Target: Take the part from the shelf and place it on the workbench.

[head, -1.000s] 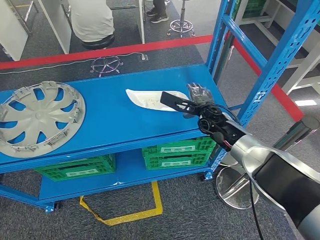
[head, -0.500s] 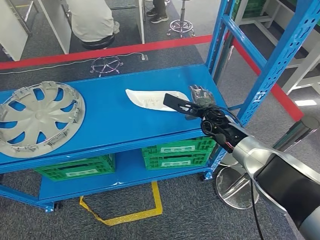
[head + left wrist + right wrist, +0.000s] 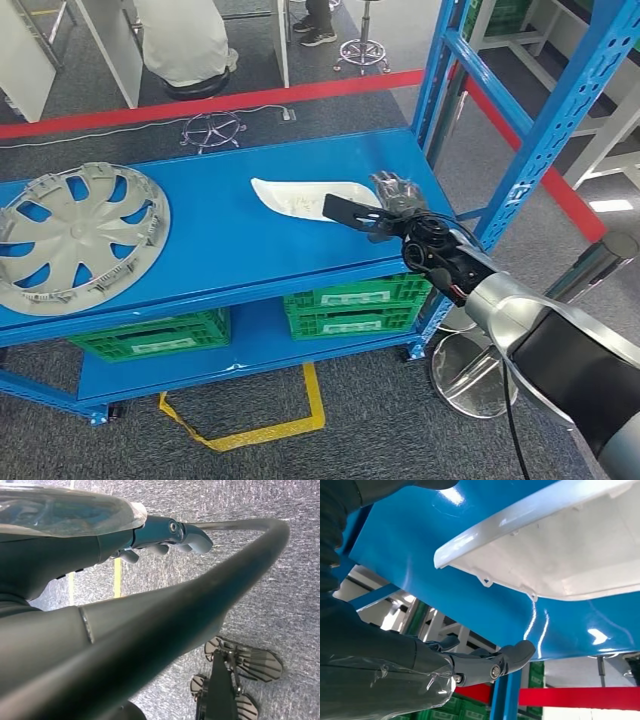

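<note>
Just beside the right hand [image 3: 394, 193], the white part [image 3: 302, 199] lies flat on the blue shelf [image 3: 211, 235]. The hand's fingers are spread and hold nothing. The left hand [image 3: 166, 535] hangs over the floor, holding nothing.

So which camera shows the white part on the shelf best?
The head view: the whole white part lies on the blue shelf beside the right robot hand. The right wrist view gives a close partial look.

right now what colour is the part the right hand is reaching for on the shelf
White, clearest in the right wrist view: part by the right hand.
</note>
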Motion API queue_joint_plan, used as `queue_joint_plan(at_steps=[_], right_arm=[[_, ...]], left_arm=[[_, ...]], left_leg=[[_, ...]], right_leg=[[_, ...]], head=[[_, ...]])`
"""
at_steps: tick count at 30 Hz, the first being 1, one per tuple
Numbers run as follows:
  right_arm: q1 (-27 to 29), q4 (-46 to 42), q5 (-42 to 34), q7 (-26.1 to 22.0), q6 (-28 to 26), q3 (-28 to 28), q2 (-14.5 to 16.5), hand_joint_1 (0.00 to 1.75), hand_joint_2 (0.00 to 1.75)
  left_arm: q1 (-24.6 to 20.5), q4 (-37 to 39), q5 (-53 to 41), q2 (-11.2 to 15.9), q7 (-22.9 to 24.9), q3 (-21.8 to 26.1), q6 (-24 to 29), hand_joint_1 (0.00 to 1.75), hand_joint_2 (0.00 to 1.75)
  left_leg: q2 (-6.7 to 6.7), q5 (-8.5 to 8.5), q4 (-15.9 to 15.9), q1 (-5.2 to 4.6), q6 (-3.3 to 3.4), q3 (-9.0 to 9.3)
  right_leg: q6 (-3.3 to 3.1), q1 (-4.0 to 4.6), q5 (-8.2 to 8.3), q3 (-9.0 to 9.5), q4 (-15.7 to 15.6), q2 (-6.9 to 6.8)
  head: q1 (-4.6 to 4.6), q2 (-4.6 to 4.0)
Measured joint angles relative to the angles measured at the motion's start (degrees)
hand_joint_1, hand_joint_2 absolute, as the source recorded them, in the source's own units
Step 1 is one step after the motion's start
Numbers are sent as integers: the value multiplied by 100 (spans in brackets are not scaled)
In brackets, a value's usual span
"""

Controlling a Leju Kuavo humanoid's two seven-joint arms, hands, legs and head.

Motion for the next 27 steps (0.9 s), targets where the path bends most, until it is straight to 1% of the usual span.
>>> queue_joint_plan(at_steps=[16, 27], right_arm=[[-26, 9, 311, -422, 279, 138, 2, 0, 175], [-78, 83, 355, -479, 317, 282, 87, 0, 175]], left_arm=[[-33, 0, 38, -6, 0, -73, 2, 0, 0], [-66, 0, 77, -7, 0, -150, 2, 0, 0]], left_leg=[[-2, 0, 0, 0, 0, 0], [-3, 0, 0, 0, 0, 1]], right_leg=[[0, 1, 0, 4, 0, -2], [0, 8, 0, 5, 0, -4]], head=[[0, 0], [1, 0]])
